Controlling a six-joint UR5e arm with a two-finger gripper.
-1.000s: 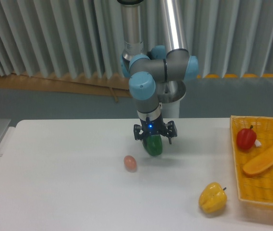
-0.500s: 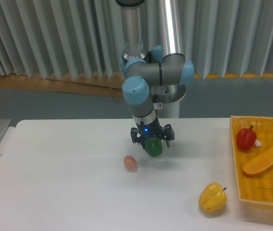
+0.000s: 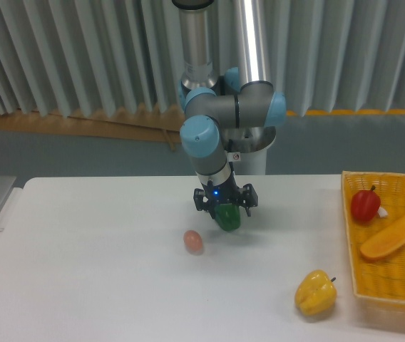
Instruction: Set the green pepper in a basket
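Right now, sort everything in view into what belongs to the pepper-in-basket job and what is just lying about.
Belongs to the job:
- green pepper, held in the gripper above the table
- basket, at the table's right edge

Just lying about:
- yellow pepper, on the table beside the basket
- small pinkish egg-shaped thing, on the table
- red pepper, in the basket
- long orange vegetable, in the basket

The green pepper (image 3: 227,216) has a smooth, glossy skin. The yellow pepper (image 3: 314,293) at the lower right looks smooth and slightly shiny too. The basket (image 3: 388,285) at the right edge is smooth plastic. The table (image 3: 88,285) is matt white, and the arm (image 3: 252,43) shows polished metal tubes with smooth blue plastic caps.
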